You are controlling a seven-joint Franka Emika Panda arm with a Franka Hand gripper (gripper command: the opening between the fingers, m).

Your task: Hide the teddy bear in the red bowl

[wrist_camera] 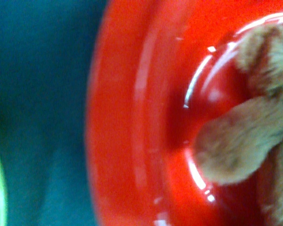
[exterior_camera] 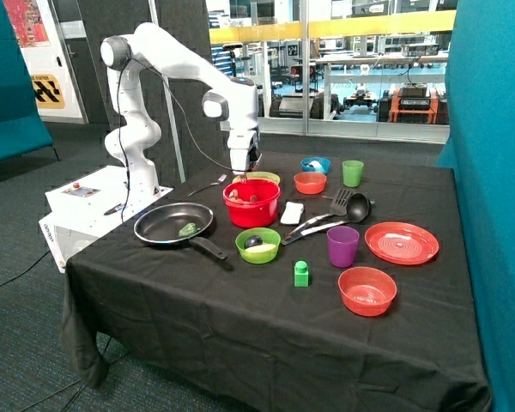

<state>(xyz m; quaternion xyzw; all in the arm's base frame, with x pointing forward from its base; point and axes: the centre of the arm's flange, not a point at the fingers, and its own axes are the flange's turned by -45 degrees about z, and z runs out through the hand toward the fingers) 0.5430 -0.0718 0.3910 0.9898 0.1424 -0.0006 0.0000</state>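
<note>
gripper (exterior_camera: 243, 174) is hovering over the red bowl (exterior_camera: 262, 209) near the table's far edge, finger state unclear, teddy bear (wrist_camera: 254, 141) lying inside; soft, light plush, pinching the torso looks safest.

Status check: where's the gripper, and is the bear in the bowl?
Gripper right above the red bowl, fingers not readable. Bear inside the bowl, against its wall. Nothing in the way.
</note>
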